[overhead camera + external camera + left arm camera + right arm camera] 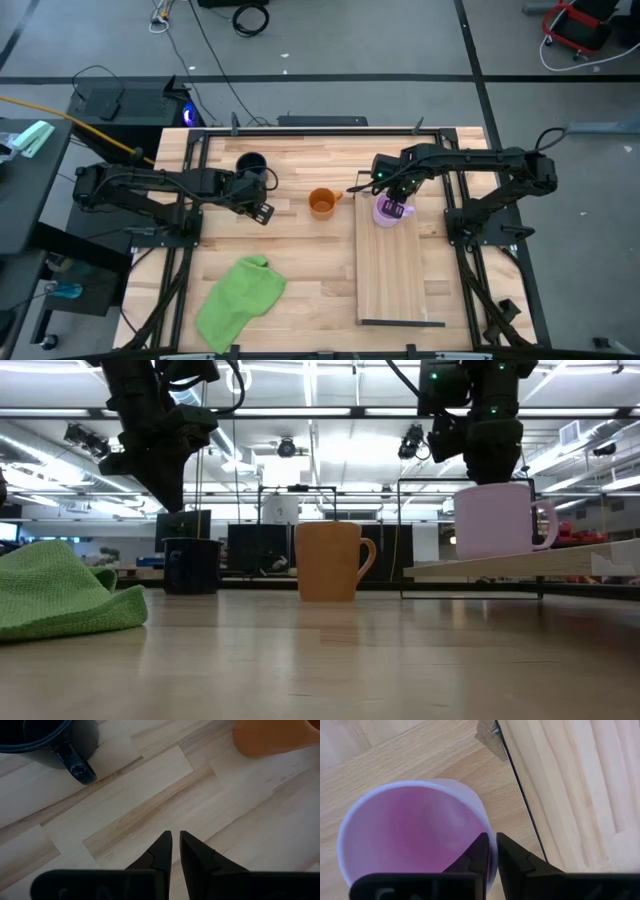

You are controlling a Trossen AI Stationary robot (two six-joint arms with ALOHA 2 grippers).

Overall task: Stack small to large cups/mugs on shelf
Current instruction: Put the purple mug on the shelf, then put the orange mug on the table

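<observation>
One purple mug (387, 212) stands on the shelf (400, 280), its rim pinched by the right gripper (489, 851). The orange mug (322, 202) and black mug (250, 164) wait on the table (300, 270); the left gripper (175, 846) hovers between them, closed on nothing.

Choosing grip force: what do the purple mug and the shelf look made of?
Purple mug: probably plastic, matte; its thin wall glows translucent, though glazed ceramic isn't excluded. Shelf: pale wood, visible grain, satin finish, with thin black wire ends that look like metal.
</observation>
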